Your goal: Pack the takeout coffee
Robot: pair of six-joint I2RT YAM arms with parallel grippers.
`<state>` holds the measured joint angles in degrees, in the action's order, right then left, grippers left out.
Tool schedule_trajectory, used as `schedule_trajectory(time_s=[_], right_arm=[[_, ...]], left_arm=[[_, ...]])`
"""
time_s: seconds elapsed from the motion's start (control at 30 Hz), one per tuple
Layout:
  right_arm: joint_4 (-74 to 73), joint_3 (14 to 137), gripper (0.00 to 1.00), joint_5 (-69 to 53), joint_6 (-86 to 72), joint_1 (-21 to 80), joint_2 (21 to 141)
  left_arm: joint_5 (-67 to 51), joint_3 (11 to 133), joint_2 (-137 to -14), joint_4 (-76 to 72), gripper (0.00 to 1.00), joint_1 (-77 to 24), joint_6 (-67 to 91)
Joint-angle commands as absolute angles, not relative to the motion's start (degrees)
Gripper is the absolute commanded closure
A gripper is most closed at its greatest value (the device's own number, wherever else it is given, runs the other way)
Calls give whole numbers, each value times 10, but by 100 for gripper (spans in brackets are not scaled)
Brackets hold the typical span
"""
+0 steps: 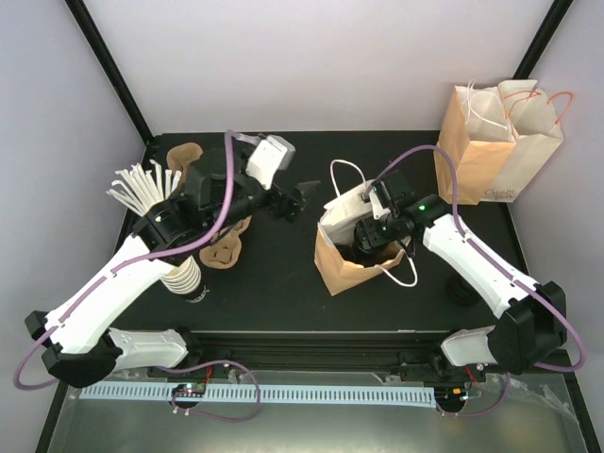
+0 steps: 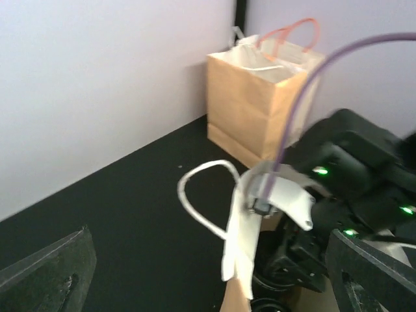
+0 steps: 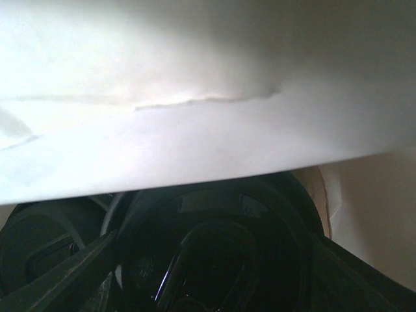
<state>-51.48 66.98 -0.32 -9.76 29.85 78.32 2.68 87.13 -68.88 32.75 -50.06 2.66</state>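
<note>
One black tabletop, two white robot arms: the left arm and the right arm each carry a single pincer, the left pincer and the right pincer. One open paper bag stands mid-tabletop. A cluster of bags at the far right corner shows white and orange handles, its number unclear. Two brown pulp cup carriers: the back carrier and the near carrier. One stack of lidless white cups, the cups in it uncountable. One fan of white sticks, overlapping too much for a sure count. One black-lidded takeout coffee shows plainly. A second dark round shape beside it is too dim to name.
</note>
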Motion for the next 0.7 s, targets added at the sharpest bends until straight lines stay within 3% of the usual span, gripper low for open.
schedule_trajectory(time_s=[0.0,0.2,0.47,0.67], right_arm=[[-527,649,99,33,-80,292,783],[-520,641,99,25,-76,292,775],[-485,594,99,7,-69,293,740],[-446,545,99,-11,-81,296,700]], left_arm=[[10,863,-673,383,1,-439,136],[-155,851,-703,389,1,-308,203],[-215,857,-768,336,1,-255,203],[-330,896,-855,294,1,-241,184]])
